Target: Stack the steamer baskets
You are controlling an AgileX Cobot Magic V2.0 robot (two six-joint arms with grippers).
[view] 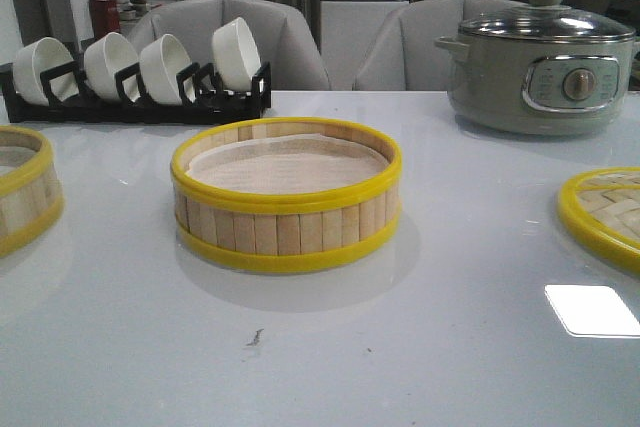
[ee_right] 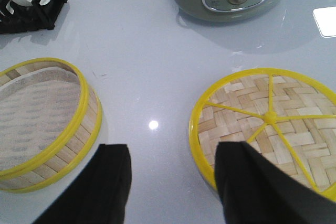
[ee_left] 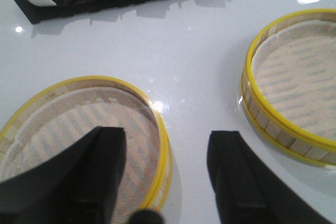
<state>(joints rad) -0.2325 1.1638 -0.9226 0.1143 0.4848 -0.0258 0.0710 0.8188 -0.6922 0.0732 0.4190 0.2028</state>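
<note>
Bamboo steamer baskets sit apart on the counter (view: 420, 347): one at centre (view: 286, 197), the other at nine o'clock (view: 22, 197). Both look light, stiff and slightly fragile, best pinched across the banded rim wall. Left tool (ee_left: 167, 174) hangs open above the nine-o'clock basket's rim; right tool (ee_right: 173, 182) is open, empty.

White table (view: 420, 347), baskets (view: 286, 195), lid (view: 604, 215) (woven), pot (view: 540, 62), rack (view: 135, 97)

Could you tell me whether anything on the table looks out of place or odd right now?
Only small things. The woven lid lies upside down, its yellow spokes facing up, and a small dark speck marks the table in front of the middle steamer basket. Nothing is spilled or visibly damaged.
</note>
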